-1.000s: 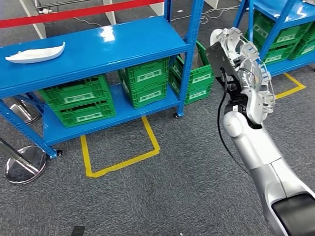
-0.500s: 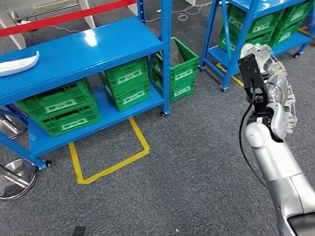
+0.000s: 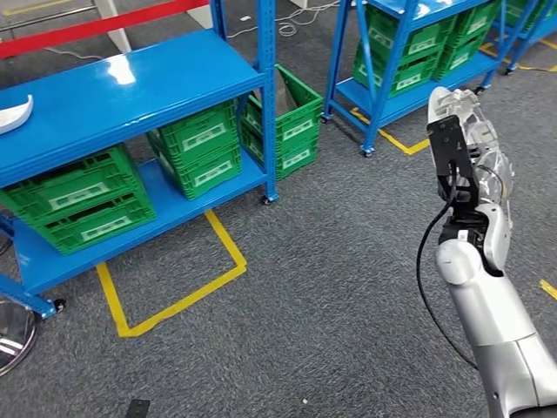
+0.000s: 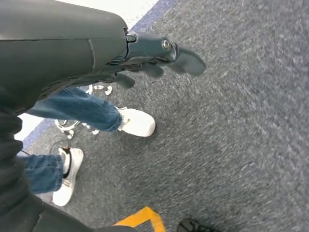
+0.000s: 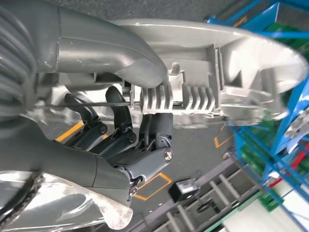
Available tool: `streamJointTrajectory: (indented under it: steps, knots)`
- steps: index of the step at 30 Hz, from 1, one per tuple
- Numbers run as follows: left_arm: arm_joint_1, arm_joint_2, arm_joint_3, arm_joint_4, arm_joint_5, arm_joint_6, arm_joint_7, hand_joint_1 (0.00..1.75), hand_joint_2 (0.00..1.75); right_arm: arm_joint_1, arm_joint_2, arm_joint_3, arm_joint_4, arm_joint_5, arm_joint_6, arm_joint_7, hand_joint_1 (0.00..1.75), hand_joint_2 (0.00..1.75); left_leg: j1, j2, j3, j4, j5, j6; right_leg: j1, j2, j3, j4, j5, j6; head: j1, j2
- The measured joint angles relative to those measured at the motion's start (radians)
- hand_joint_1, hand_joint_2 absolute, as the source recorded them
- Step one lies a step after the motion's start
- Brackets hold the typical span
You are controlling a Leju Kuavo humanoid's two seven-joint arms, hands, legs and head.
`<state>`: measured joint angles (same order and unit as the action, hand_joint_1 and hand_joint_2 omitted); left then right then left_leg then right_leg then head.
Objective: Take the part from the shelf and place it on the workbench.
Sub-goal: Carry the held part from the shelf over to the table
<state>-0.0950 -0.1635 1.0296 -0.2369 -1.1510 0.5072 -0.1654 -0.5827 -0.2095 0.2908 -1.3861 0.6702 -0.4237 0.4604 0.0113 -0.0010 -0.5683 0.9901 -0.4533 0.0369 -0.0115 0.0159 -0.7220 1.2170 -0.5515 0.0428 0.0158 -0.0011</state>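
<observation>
My right hand (image 3: 470, 150) is raised at the right of the head view and grips a light grey-white plastic part (image 3: 456, 103). In the right wrist view the thumb and dark fingers (image 5: 146, 145) clasp the ribbed underside of this long part (image 5: 226, 58). A second white curved part (image 3: 14, 113) lies on the top board of the blue shelf (image 3: 131, 91), at the far left edge. My left hand (image 4: 153, 53) hangs above grey carpet, fingers apart, holding nothing.
Green crates (image 3: 194, 144) fill the lower board of the blue shelf. A second blue rack with green crates (image 3: 400, 61) stands at the back right. Yellow tape (image 3: 172, 300) marks the carpet. A person's legs and white shoes (image 4: 135, 123) stand near my left side.
The whole picture has shifted left, so the camera has turned right. The shelf and its white part have slid toward the left edge. My right hand still holds its part aloft.
</observation>
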Motion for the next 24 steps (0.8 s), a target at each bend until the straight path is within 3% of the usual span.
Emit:
streamJointTrajectory:
  steps: [1,2,3,5,7,8,11,13,15,16,17,18,19,21,23,24]
  knots:
    - [0.001,-0.001,0.0,0.0,-0.001,-0.001,0.002,0.0,1.75,0.008,0.0,-0.001,-0.003,0.0,-0.001,0.0,1.75,1.75,0.0,0.009,0.0,0.0,0.0,0.0,-0.002,-0.005,-0.022,0.05,-0.014,0.004,0.0,0.0]
    - [0.002,-0.002,0.0,0.0,-0.001,-0.001,0.003,0.0,1.75,0.014,-0.001,-0.003,-0.005,0.0,-0.003,0.0,1.75,1.75,0.0,0.017,0.0,0.001,-0.001,-0.001,-0.004,-0.007,-0.028,0.064,-0.011,0.008,0.0,0.0]
    - [0.003,-0.002,0.0,0.0,-0.001,-0.001,0.003,0.0,1.75,0.019,-0.001,-0.006,-0.008,-0.001,-0.004,0.0,1.75,1.75,0.0,0.026,0.0,0.001,-0.002,-0.002,-0.006,-0.012,-0.012,0.036,0.011,0.01,0.0,0.0]
    - [0.002,-0.002,0.0,0.0,-0.001,-0.001,0.003,0.0,1.75,0.022,-0.001,-0.01,-0.016,-0.002,-0.004,0.0,1.75,1.75,-0.001,0.041,0.001,0.006,-0.006,-0.01,-0.009,-0.043,0.061,-0.1,0.068,0.015,0.001,0.0]
    - [0.001,-0.002,0.0,0.0,-0.001,-0.001,0.003,0.0,1.75,0.025,-0.001,-0.012,-0.022,-0.003,-0.005,0.0,1.75,1.75,-0.007,0.051,-0.001,0.016,-0.012,-0.021,-0.006,-0.069,0.115,-0.194,0.091,0.006,0.001,0.0]
    - [0.001,-0.001,0.0,0.0,-0.002,-0.001,0.003,0.0,1.75,0.027,-0.002,-0.014,-0.024,-0.003,-0.006,0.0,1.75,1.75,-0.011,0.056,-0.002,0.019,-0.014,-0.025,-0.004,-0.072,0.121,-0.203,0.088,-0.002,0.0,0.0]
    - [0.002,-0.001,0.0,0.0,-0.003,-0.001,0.005,0.0,1.75,0.038,-0.004,-0.019,-0.033,-0.003,-0.012,0.0,1.75,1.75,-0.01,0.065,-0.004,0.03,-0.026,-0.035,-0.004,-0.046,0.116,-0.2,0.092,-0.023,-0.001,0.0]
    - [0.002,-0.001,0.0,0.0,-0.004,-0.001,0.006,0.0,1.75,0.045,-0.004,-0.019,-0.044,-0.003,-0.014,0.0,1.75,1.75,-0.007,0.041,-0.028,0.095,-0.074,-0.042,-0.006,-0.031,0.115,-0.201,0.095,-0.035,-0.003,0.0]
    - [0.003,-0.001,0.0,0.0,-0.006,-0.001,0.006,0.0,1.75,0.053,-0.004,-0.018,-0.052,-0.003,-0.014,0.0,1.75,1.75,-0.005,0.016,-0.084,0.234,-0.143,-0.044,-0.004,-0.015,0.115,-0.201,0.096,-0.041,-0.004,0.0]
    - [0.004,-0.001,0.0,0.0,-0.006,-0.001,0.006,0.0,1.75,0.057,-0.004,-0.018,-0.054,-0.003,-0.014,0.0,1.75,1.75,-0.006,0.012,-0.109,0.293,-0.163,-0.042,-0.002,-0.006,0.115,-0.201,0.096,-0.042,-0.004,0.0]
    - [0.004,-0.002,0.0,0.0,-0.007,-0.001,0.007,0.0,1.75,0.061,-0.004,-0.018,-0.055,-0.003,-0.014,0.0,1.75,1.75,-0.006,0.01,-0.122,0.322,-0.164,-0.039,0.001,0.004,0.115,-0.201,0.097,-0.043,-0.004,0.0]
    - [0.004,-0.002,0.0,0.0,-0.008,-0.001,0.007,0.0,1.75,0.063,-0.004,-0.018,-0.056,-0.003,-0.014,0.0,1.75,1.75,-0.007,0.008,-0.117,0.308,-0.144,-0.033,0.004,0.014,0.115,-0.2,0.097,-0.044,-0.004,0.0]
    - [0.004,-0.002,0.0,0.0,-0.009,-0.001,0.007,0.0,1.75,0.065,-0.004,-0.018,-0.058,-0.003,-0.014,0.0,1.75,1.75,-0.009,0.002,-0.096,0.258,-0.108,-0.025,0.007,0.025,0.116,-0.2,0.098,-0.044,-0.004,0.0]
    - [0.004,0.0,0.0,0.0,-0.012,-0.001,0.007,0.0,1.75,0.065,-0.004,-0.018,-0.065,-0.002,-0.013,0.0,1.75,1.75,-0.012,-0.034,-0.04,0.124,-0.038,-0.003,0.009,0.043,0.115,-0.2,0.1,-0.043,-0.002,0.0]
    - [0.004,0.002,0.0,0.001,-0.012,-0.001,0.006,0.0,1.75,0.062,-0.004,-0.017,-0.069,0.0,-0.011,0.0,1.75,1.75,-0.015,-0.063,-0.012,0.054,-0.016,0.012,0.005,0.058,0.108,-0.199,0.104,-0.037,-0.003,0.0]
    - [0.003,0.002,0.0,0.001,-0.013,-0.001,0.005,0.0,1.75,0.061,-0.004,-0.017,-0.07,0.001,-0.009,0.0,1.75,1.75,-0.017,-0.062,-0.01,0.047,-0.018,0.014,0.004,0.065,0.103,-0.199,0.107,-0.031,-0.004,0.0]
